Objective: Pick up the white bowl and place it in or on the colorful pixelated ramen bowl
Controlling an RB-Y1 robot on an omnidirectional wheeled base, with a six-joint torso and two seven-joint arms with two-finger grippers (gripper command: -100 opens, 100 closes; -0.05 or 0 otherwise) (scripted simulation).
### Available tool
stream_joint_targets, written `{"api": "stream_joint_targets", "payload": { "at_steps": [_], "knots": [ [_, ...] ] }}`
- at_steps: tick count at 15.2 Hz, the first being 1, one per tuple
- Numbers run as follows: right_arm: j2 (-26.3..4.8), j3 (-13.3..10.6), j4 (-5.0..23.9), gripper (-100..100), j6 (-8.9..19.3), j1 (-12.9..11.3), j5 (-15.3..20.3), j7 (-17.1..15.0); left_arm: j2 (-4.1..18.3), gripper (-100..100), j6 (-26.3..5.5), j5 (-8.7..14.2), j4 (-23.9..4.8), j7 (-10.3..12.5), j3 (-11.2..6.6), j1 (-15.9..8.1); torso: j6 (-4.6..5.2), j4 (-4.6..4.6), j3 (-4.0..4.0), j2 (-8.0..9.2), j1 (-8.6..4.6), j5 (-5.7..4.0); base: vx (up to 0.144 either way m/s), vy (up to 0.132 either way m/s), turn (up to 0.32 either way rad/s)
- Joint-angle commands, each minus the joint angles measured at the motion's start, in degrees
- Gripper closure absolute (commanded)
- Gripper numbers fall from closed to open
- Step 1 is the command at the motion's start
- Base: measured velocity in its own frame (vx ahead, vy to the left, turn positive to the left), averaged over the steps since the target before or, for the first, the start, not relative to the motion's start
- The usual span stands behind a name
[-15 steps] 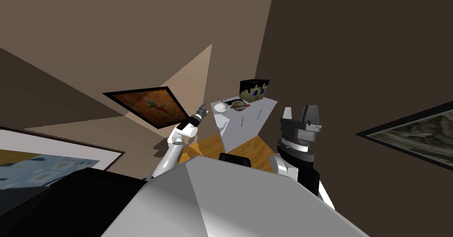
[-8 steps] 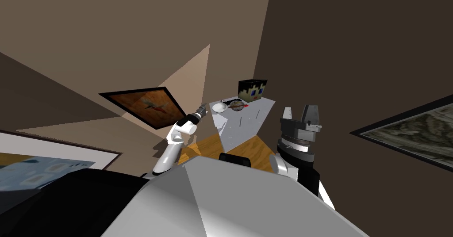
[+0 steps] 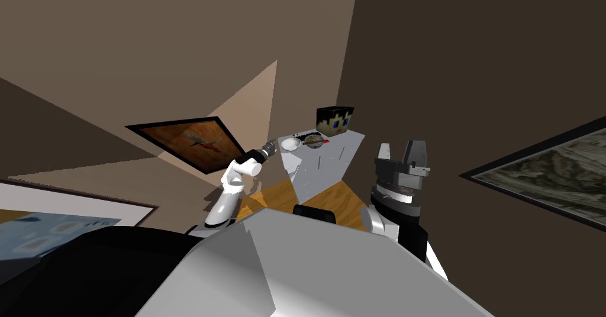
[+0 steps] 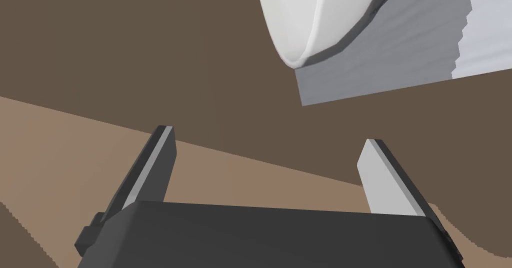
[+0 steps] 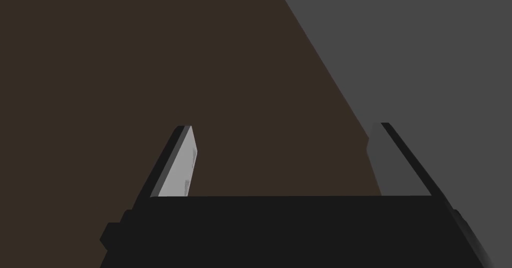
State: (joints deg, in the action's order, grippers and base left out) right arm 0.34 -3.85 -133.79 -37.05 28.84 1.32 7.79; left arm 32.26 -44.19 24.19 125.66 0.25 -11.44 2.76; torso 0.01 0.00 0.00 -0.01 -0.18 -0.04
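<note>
A white bowl (image 3: 290,144) sits near the left corner of a light grey cabinet top (image 3: 349,136), and the pixelated ramen bowl (image 3: 313,141) with a dark stick across it stands just right of it. My left gripper (image 3: 271,146) reaches out a short way left of the white bowl, apart from it. In the left wrist view that gripper (image 4: 269,135) is open, and the white bowl (image 4: 310,15) lies ahead of it, off toward one finger, on the grey top's corner (image 4: 380,65). My right gripper (image 3: 400,149) is raised close to my chest; its fingers (image 5: 182,162) stand open.
A pixelated block head (image 3: 334,120) stands on the cabinet behind the bowls. A small dotted card (image 3: 299,136) lies by them. The grey cabinet front (image 3: 316,171) rises from a wooden floor (image 3: 322,200). Framed pictures (image 3: 186,142) hang on the brown walls.
My left arm has stretched further out, bringing its gripper nearer the white bowl. The whole head view has turned a little right. My right arm holds still.
</note>
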Motion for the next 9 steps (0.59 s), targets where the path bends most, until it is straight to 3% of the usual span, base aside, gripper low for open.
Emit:
{"api": "stream_joint_targets", "payload": {
  "at_steps": [1,2,3,6,7,9],
  "knots": [
    [0.0,0.0,0.0,0,0.0,0.0,0.0,0.0,0.29,-100,-2.86,0.3,-0.15,-0.08,-0.22,-0.45,0.0,0.0,0.0,0.0,0.0,0.0,0.008,-0.04,-0.013],
    [0.0,0.0,0.0,0,0.0,0.0,0.0,0.0,0.29,-100,-2.99,0.3,-0.15,-0.08,-0.22,-0.45,-0.01,0.0,0.0,-0.01,0.0,0.0,0.006,-0.023,0.006],
    [0.0,0.0,0.0,0,0.0,0.0,0.0,0.0,1.3,-100,-5.06,1.33,-0.63,-0.24,-0.95,-1.94,-0.01,0.0,0.0,-0.01,0.05,0.01,0.003,-0.041,-0.029],
    [0.0,0.0,0.0,0,0.0,0.0,0.0,0.0,1.3,-100,-7.34,1.33,-0.63,-0.24,-0.95,-1.94,-0.01,0.0,-0.01,-0.01,-0.01,0.0,0.006,-0.041,-0.017],
    [0.0,0.0,0.0,0,0.0,0.0,0.0,0.0,2.26,-100,-9.4,2.35,-1.12,-0.41,-1.68,-3.42,-0.01,0.0,-0.01,-0.01,0.04,0.01,0.011,-0.035,-0.026],
    [0.0,0.0,0.0,0,0.0,0.0,0.0,0.0,2.26,-100,-11.64,2.35,-1.12,-0.41,-1.68,-3.42,0.0,-0.01,-0.02,-0.03,0.01,0.0,0.009,-0.04,-0.03]
  ]
}}
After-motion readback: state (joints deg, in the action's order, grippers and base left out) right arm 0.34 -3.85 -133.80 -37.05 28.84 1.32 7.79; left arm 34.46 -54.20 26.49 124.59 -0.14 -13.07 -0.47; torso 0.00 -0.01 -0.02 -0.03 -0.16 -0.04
